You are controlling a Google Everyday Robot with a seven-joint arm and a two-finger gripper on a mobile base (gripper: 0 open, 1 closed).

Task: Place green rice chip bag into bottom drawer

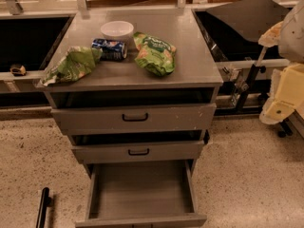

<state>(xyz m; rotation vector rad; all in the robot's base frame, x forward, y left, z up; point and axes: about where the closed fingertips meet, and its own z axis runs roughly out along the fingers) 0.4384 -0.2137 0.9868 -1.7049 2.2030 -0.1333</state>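
on the cabinet (190, 61), green rice chip bag (156, 54), lettering unreadable; gripper (278, 109) far right.

Right edge: pale yellow pincer (281, 101), cream tip; grey-white arm (293, 32).

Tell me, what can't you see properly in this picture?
- Gripper, far right of the camera view: cut off by the edge.
- Bottom drawer: front cut off by the bottom edge.
- Upper drawers: insides dark, hidden by the fronts.
- Can: label too small to read.
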